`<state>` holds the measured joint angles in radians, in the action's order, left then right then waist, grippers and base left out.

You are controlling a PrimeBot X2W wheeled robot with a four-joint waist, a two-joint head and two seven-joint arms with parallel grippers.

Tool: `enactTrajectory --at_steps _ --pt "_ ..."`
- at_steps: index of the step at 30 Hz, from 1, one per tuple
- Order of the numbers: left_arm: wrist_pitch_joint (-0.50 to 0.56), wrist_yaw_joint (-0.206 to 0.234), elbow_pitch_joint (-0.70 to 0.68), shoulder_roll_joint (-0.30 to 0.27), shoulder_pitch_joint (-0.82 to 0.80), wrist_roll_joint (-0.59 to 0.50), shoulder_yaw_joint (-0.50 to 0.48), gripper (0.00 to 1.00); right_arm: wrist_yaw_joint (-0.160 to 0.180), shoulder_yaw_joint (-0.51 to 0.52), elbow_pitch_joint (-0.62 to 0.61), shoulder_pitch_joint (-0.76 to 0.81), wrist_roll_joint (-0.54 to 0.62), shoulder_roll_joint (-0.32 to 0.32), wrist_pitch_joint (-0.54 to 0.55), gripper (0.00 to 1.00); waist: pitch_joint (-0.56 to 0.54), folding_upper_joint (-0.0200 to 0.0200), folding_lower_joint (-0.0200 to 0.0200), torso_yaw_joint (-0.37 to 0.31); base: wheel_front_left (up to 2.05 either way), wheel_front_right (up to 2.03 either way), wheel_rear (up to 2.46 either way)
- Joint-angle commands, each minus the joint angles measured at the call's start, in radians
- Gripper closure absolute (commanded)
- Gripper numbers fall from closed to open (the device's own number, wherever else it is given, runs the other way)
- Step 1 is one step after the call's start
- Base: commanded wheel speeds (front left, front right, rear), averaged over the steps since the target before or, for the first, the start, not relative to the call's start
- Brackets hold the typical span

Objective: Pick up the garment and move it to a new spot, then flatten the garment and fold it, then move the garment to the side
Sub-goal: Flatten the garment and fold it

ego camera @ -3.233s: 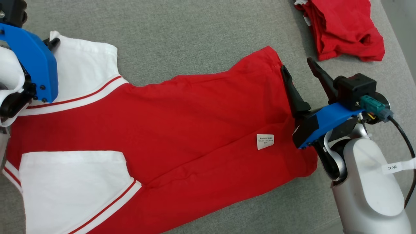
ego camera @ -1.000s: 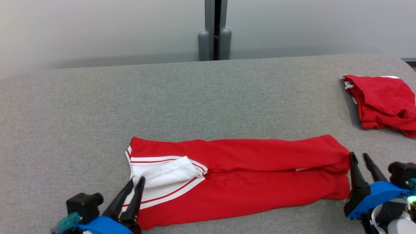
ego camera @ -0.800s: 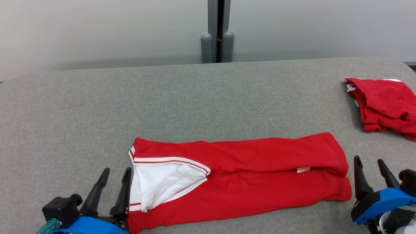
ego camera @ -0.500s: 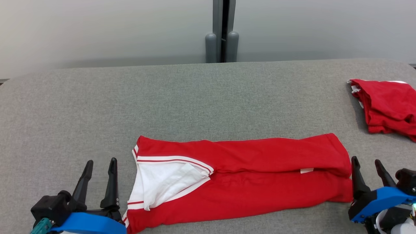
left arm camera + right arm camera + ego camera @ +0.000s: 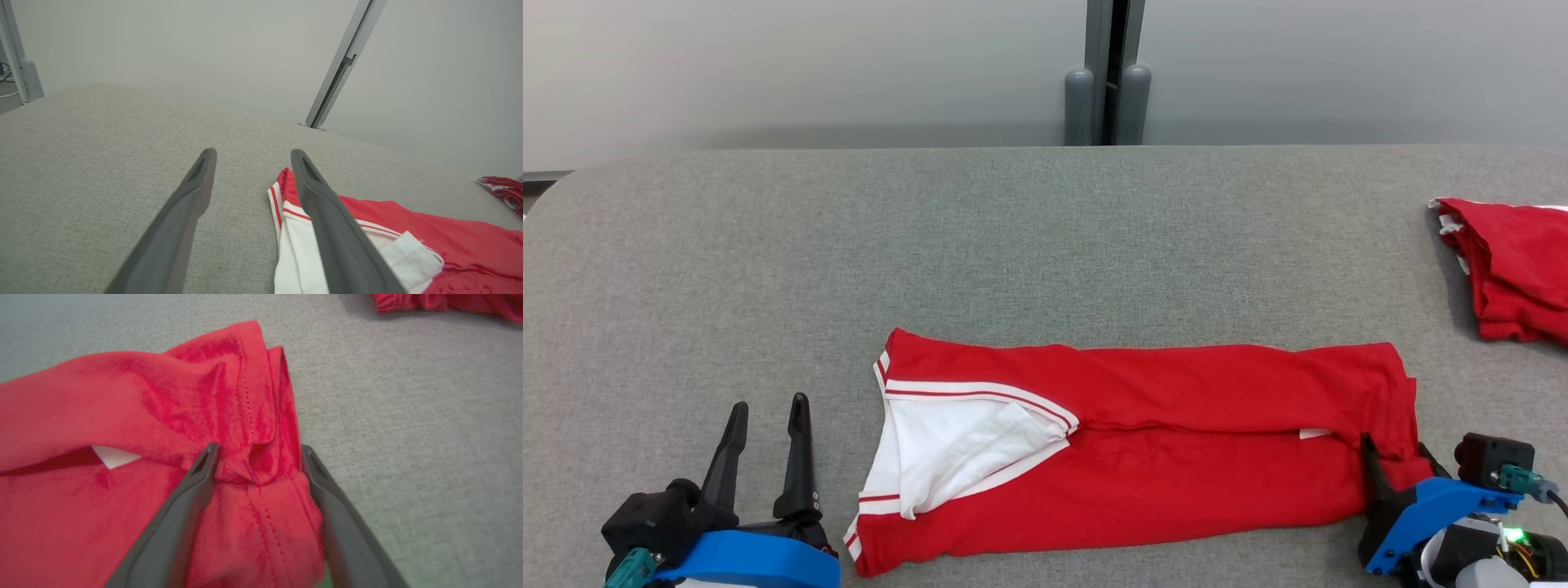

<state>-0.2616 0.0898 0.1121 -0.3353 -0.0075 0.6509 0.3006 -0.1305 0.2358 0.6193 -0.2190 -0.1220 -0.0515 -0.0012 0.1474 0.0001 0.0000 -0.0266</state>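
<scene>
The garment point(image 5: 1176, 441) is a red shirt with white, red-striped sleeves, folded into a long band across the near part of the grey table point(image 5: 1013, 237). My left gripper point(image 5: 768, 406) stands open just left of the shirt's sleeve end, apart from it. In the left wrist view its fingers point(image 5: 192, 192) are spread over bare table, the garment point(image 5: 441, 241) to their right. My right gripper point(image 5: 1395, 447) is open at the shirt's right end. The right wrist view shows its fingers point(image 5: 179, 510) on either side of the bunched hem of the garment point(image 5: 122, 400), not pinching it.
A second red garment point(image 5: 1515, 269) lies crumpled at the table's far right edge, also seen as a red heap point(image 5: 449, 302) in the right wrist view. A grey post point(image 5: 1107, 73) stands against the wall behind the table. Bare table stretches behind and left of the shirt.
The left gripper went from nearly shut to open. The left one let go of the sleeve end and drew off to the left. The right one moved onto the hem end. The camera shifted.
</scene>
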Motion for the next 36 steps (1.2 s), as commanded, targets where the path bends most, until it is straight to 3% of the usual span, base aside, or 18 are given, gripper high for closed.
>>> enactTrajectory --at_steps 1,2,3,5,7,8,14,19,24,31,36 --pt "-0.005 -0.004 0.002 0.006 0.0 -0.006 -0.009 0.0 0.0 -0.013 0.033 -0.01 -0.005 0.003 -0.001 0.0 0.001 -0.0001 0.0 0.0 0.0 0.0 0.0" --pt "-0.005 -0.007 0.003 0.009 0.002 -0.009 -0.013 0.0 0.0 -0.019 0.049 -0.013 -0.009 0.003 -0.004 0.08 0.0 -0.0001 0.0 0.0 0.0 0.0 0.0" --pt "-0.005 -0.009 0.004 0.011 0.005 -0.012 -0.016 0.0 0.0 -0.022 0.064 -0.019 -0.011 0.004 -0.01 0.53 0.0 -0.0001 0.0 -0.001 0.0 0.0 0.0" --pt "-0.005 -0.011 0.006 0.014 0.007 -0.016 -0.019 0.0 0.0 -0.029 0.089 -0.033 -0.01 0.005 -0.017 0.65 0.0 -0.0001 0.0 -0.004 0.0 0.0 0.0" --pt "-0.005 -0.015 0.008 0.017 0.007 -0.022 -0.021 0.0 0.0 -0.027 0.101 -0.05 -0.007 0.004 -0.032 0.94 -0.001 -0.0001 0.0 -0.01 0.0 0.0 0.0" --pt "-0.005 -0.016 0.008 0.019 0.007 -0.022 -0.022 0.0 0.0 -0.023 0.101 -0.059 -0.002 0.004 -0.04 1.0 -0.001 -0.0001 0.0 -0.014 0.0 0.0 0.0" --pt "-0.005 -0.027 0.016 0.031 0.011 -0.031 -0.033 0.0 0.0 0.049 0.029 -0.088 0.058 -0.016 -0.044 1.0 -0.006 -0.0001 0.0 -0.048 0.0 0.0 0.0" --pt "-0.005 -0.033 0.022 0.041 0.009 -0.04 -0.039 0.0 0.0 0.126 -0.107 -0.043 0.086 -0.05 -0.005 1.0 -0.005 -0.0001 0.0 -0.067 0.0 0.0 0.0" --pt "-0.005 -0.042 0.034 0.048 0.007 -0.046 -0.042 0.0 0.0 0.134 -0.266 0.003 0.053 -0.035 0.048 1.0 -0.006 -0.0001 0.0 -0.077 0.0 0.0 0.0" --pt "-0.005 -0.049 0.051 0.056 -0.004 -0.049 -0.038 0.0 0.0 -0.05 -0.401 0.025 -0.043 -0.004 0.112 1.0 -0.011 -0.0001 0.0 -0.071 0.0 0.0 0.0" --pt "-0.003 -0.055 0.063 0.059 -0.022 -0.05 -0.028 0.0 0.0 -0.35 -0.386 -0.033 -0.202 0.001 0.114 1.0 -0.013 -0.0001 0.0 -0.032 0.0 0.0 0.0"
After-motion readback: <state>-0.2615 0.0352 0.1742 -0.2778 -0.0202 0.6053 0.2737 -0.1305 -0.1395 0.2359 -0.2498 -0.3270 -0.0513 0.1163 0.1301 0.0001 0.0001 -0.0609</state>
